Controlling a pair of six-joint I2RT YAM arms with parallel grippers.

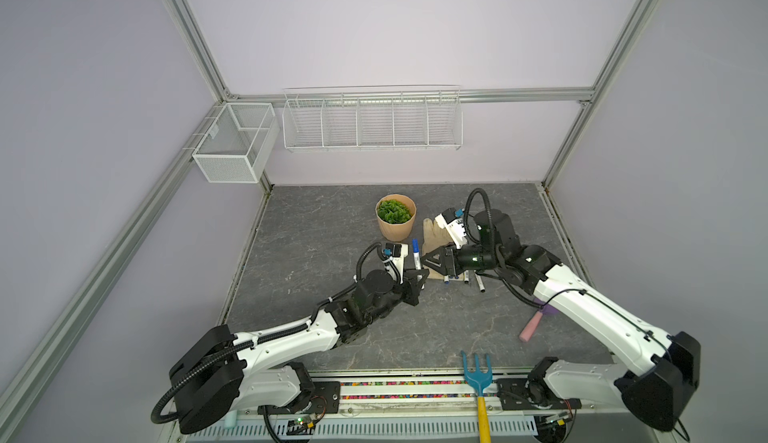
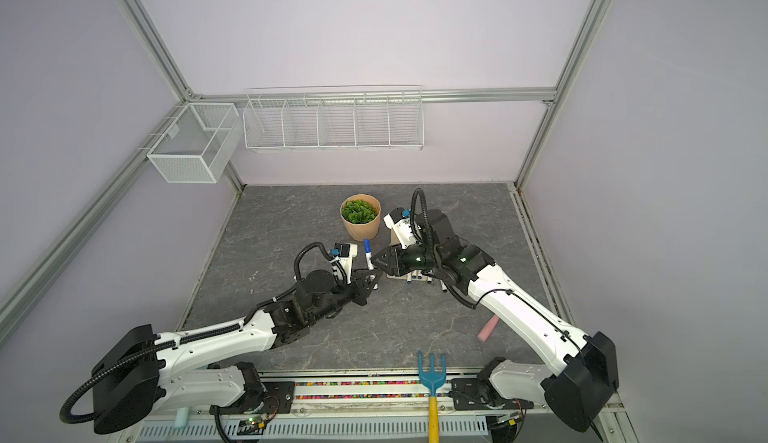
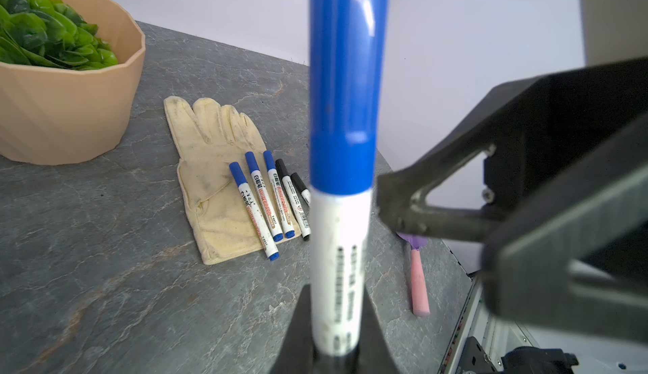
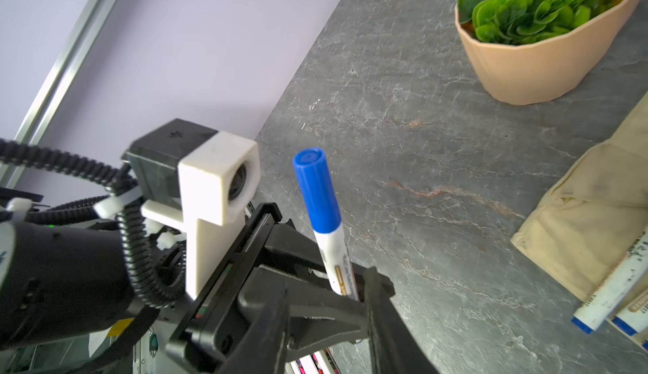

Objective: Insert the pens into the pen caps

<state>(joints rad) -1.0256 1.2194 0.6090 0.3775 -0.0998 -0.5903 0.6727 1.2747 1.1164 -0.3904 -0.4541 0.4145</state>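
My left gripper (image 1: 417, 279) is shut on the lower barrel of a white pen (image 3: 338, 249) and holds it upright. A blue pen cap (image 3: 345, 91) sits on the pen's upper end, also visible in the right wrist view (image 4: 317, 190). My right gripper (image 1: 424, 261) stands open just right of that pen just below cap height, with nothing between its fingers (image 3: 420, 197). Several more pens (image 3: 259, 207) lie side by side on a cream glove (image 3: 207, 179), each with a blue or black pen cap on it. In both top views my right arm hides most of them.
A tan pot with a green plant (image 1: 395, 216) stands to the left of the glove. A pink-handled tool (image 1: 532, 328) lies at the right under my right arm. A blue fork with a yellow handle (image 1: 478, 374) lies at the front edge. Wire baskets (image 1: 372, 123) hang on the back wall.
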